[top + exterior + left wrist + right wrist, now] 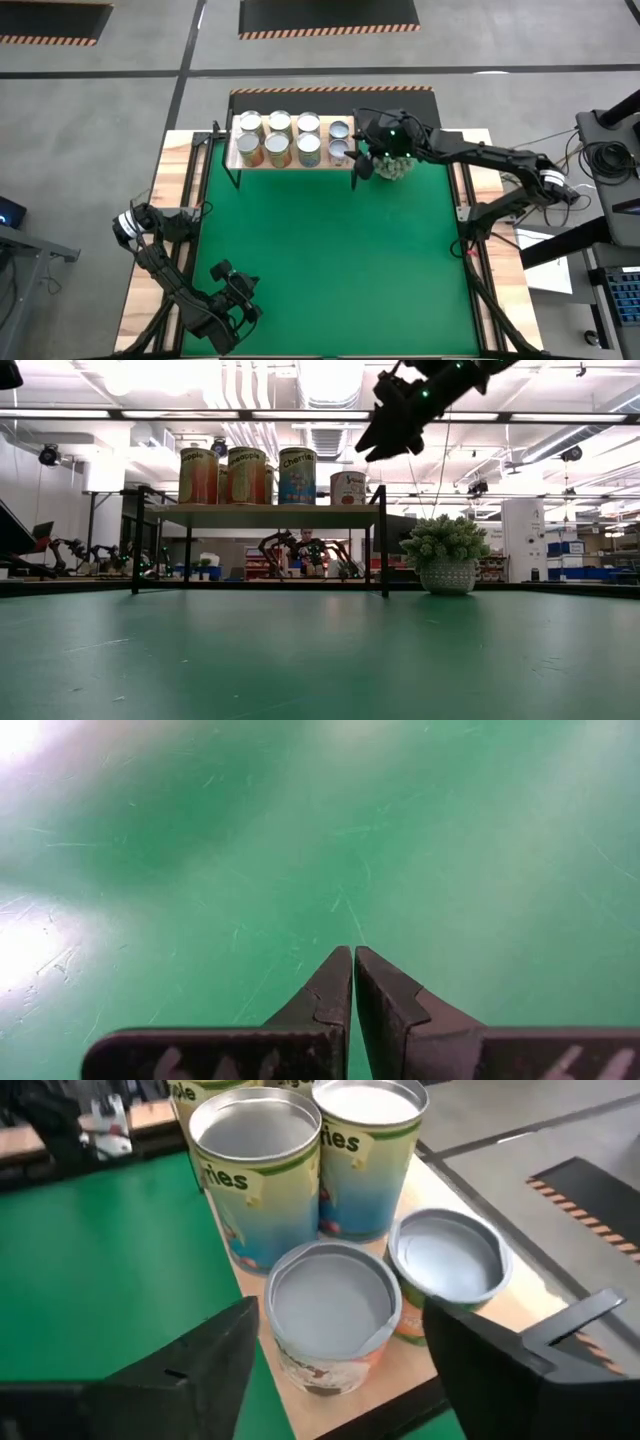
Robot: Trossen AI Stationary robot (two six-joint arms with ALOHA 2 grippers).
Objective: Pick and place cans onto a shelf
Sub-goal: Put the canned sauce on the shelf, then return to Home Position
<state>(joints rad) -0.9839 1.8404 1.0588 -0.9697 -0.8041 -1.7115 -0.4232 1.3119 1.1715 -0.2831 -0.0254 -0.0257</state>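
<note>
Over on the left side, the left gripper (pixel 232 300) is parked low near the front edge of the green mat (pixel 330 260), fingers pressed fully together with nothing between them, as the left wrist view shows pretty clearly, so that arm looks like it's just waiting. Moving right to the back of the table, the shelf (pixel 238 162) is loaded up: eight cans (pixel 292 140) can be counted from above, set upright in two rows of four, and no loose can is seen anywhere on the mat. So the job looks basically done, or right at the last placement. At the shelf's right end, the last two, smaller cans (pixel 335 1315) are sitting side by side on the wood, seen from the right wrist just under the fingers. The right gripper (pixel 362 160) is held above that end of the shelf, arm stretched in from the right side of the table, pointed down at an angle; its fingers are spread wide and nothing is gripped, with the near small can framed between them but not touched, as far as can be told. Just beside the shelf's right leg, the little potted plant (pixel 446 557) is left standing, right under the arm, so it could get bumped on the way out.
</note>
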